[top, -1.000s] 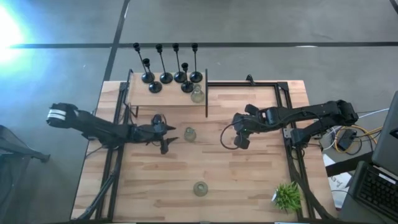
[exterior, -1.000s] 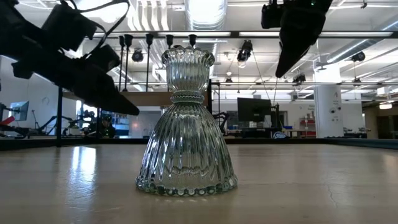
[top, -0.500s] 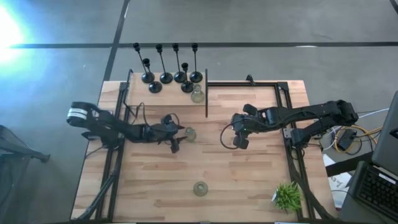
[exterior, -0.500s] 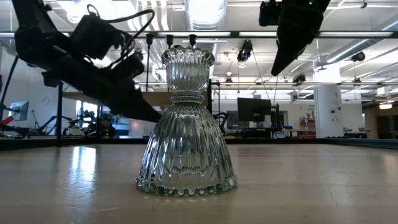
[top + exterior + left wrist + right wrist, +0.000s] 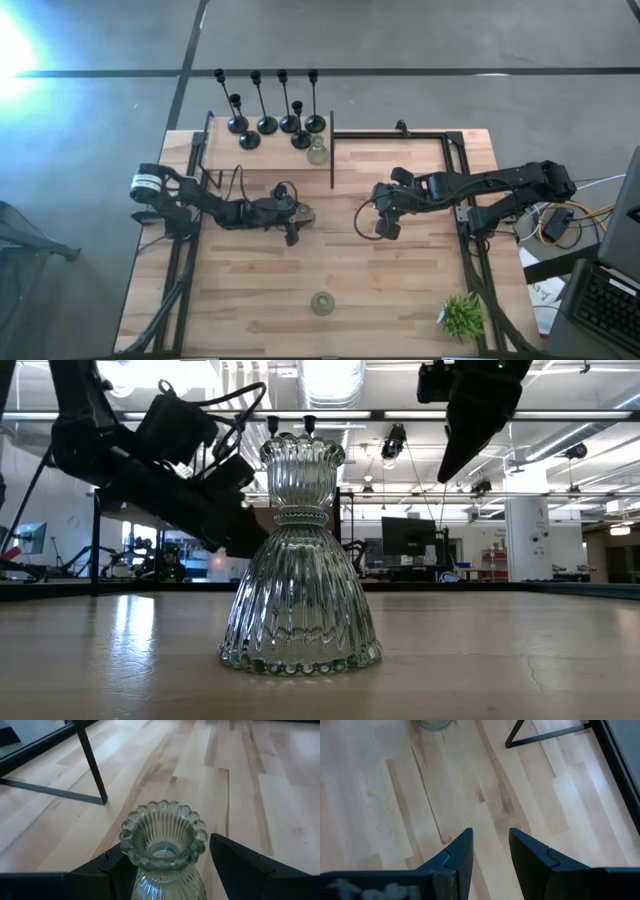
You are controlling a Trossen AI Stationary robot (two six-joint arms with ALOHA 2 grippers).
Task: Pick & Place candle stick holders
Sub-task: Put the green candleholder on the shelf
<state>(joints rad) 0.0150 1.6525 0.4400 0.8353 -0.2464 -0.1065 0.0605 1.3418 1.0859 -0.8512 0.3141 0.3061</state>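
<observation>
The left pincer (image 5: 296, 215) reaches across the wooden counter (image 5: 400, 300) to a squat glass holder (image 5: 304, 214) near the middle, its fingers (image 5: 240, 865) spread wide on either side of the beaded rim — apart from the glass, not yet touching it, so the grasp looks about to be made rather than done. Coming in low and level probably lets the fingers close on the narrow waist below the rim, where ribbed glass would slip least. The black holders (image 5: 268, 105) stand clustered on the raised shelf (image 5: 225, 158) at the counter's far edge, with a second glass holder (image 5: 317, 152) among them, which suggests the shelf is where pieces are gathered. A third glass holder (image 5: 322, 303) waits alone near the front edge, right before the low camera. The right pincer (image 5: 386, 226) hovers over bare wood to the right of centre, its fingers (image 5: 457, 855) narrowly parted and empty, well clear of the left arm's work.
</observation>
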